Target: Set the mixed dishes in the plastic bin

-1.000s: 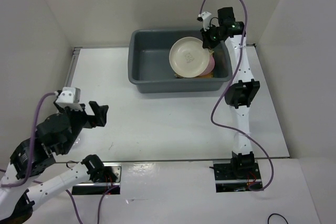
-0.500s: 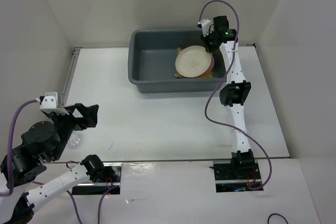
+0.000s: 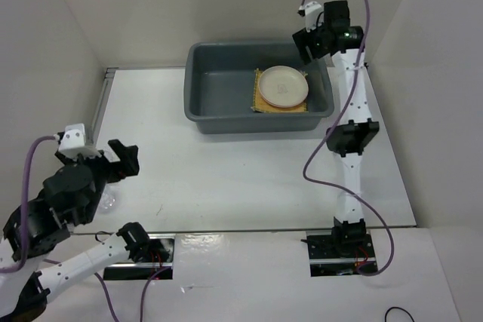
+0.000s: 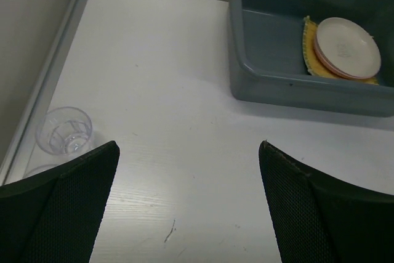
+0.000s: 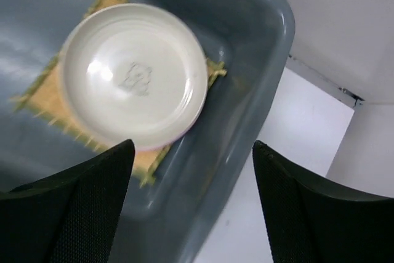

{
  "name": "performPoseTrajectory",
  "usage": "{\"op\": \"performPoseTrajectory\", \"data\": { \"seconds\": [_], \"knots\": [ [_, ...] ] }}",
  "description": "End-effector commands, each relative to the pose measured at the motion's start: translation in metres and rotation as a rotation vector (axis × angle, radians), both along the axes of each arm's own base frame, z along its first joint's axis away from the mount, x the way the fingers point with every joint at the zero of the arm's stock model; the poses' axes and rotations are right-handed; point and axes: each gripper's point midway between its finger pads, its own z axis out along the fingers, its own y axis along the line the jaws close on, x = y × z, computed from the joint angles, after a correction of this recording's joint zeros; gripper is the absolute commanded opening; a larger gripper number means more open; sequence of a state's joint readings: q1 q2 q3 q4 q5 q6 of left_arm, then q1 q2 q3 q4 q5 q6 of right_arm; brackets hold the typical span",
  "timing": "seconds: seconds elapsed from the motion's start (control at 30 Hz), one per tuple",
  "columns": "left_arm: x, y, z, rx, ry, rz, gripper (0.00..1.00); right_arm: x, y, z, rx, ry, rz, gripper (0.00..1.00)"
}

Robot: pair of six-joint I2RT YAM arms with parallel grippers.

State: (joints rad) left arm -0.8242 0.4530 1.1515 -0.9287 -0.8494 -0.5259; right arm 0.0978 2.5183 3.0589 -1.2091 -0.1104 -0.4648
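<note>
Left wrist view: the left gripper is hanging spread wide above the desk, holding nothing.
Cup: a clear cup is standing upright beside the rail at the desk's left edge, well apart from the bin, and looks to be one of the dishes not yet placed.
Bin: it is carrying the yellow mat with the cream plate on top; a pink rim is peeking from under the plate, probably the bowl.
Right gripper: the right gripper is hovering spread above the bin's right end, pinching nothing.
Risk at the cup: being light, slick and hard to see, it is inviting an off-centre descent that tips it or shoves it against the rail.
Risk at the bin: releasing the cup over the stacked plate is risking a bounce or a rocking stack.
Writing: a faint mark is showing at the plate's centre, unreadable; no brand or label is showing elsewhere.
</note>
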Motion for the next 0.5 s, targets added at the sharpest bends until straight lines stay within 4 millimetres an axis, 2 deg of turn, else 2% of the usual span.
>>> {"op": "performPoseTrajectory", "data": {
  "seconds": [0.0, 0.03, 0.07, 0.1, 0.13, 0.17, 0.2, 0.23, 0.27, 0.3, 0.33, 0.37, 0.4, 0.47],
  "knots": [
    [0.022, -0.01, -0.005, 0.076, 0.098, 0.109, 1.0, -0.081, 0.003, 0.044, 0.061, 0.108, 0.048, 0.82],
    [0.029, -0.021, -0.009, 0.1, 0.137, 0.093, 1.0, -0.099, 0.009, 0.04, 0.071, 0.152, 0.104, 0.82],
    [0.035, -0.031, -0.005, 0.087, 0.158, 0.088, 1.0, -0.117, 0.013, 0.034, 0.064, 0.187, 0.165, 0.82],
    [0.046, -0.047, -0.019, 0.161, 0.241, 0.088, 1.0, -0.153, 0.017, 0.025, 0.065, 0.25, 0.207, 0.82],
    [0.051, -0.052, -0.02, 0.169, 0.267, 0.098, 1.0, -0.171, 0.027, 0.019, 0.062, 0.272, 0.234, 0.82],
    [0.054, -0.059, -0.021, 0.166, 0.289, 0.1, 1.0, -0.196, 0.027, 0.01, 0.075, 0.266, 0.203, 0.82],
    [0.062, -0.07, -0.02, 0.169, 0.297, 0.083, 1.0, -0.204, 0.017, 0.006, 0.058, 0.241, 0.142, 0.82],
    [0.066, -0.076, -0.022, 0.158, 0.313, 0.055, 1.0, -0.215, 0.017, 0.001, 0.057, 0.218, 0.119, 0.82],
    [0.07, -0.084, -0.015, 0.12, 0.291, 0.03, 1.0, -0.239, 0.01, -0.04, 0.047, 0.293, 0.086, 0.82],
    [0.075, -0.088, -0.016, 0.113, 0.297, 0.013, 1.0, -0.247, 0.0, -0.018, 0.044, 0.16, 0.026, 0.82],
    [0.081, -0.086, -0.019, 0.095, 0.311, 0.032, 1.0, -0.256, -0.009, -0.026, 0.031, 0.144, -0.016, 0.82],
    [0.088, -0.091, -0.027, 0.082, 0.34, 0.019, 1.0, -0.275, -0.022, -0.06, 0.008, 0.201, -0.068, 0.82],
    [0.093, -0.091, -0.034, 0.08, 0.36, 0.02, 1.0, -0.281, -0.039, -0.052, -0.006, 0.126, -0.16, 0.82],
    [0.107, -0.077, -0.053, 0.049, 0.411, 0.074, 1.0, -0.291, -0.065, -0.061, -0.012, 0.094, -0.26, 0.88]
  ]
}}
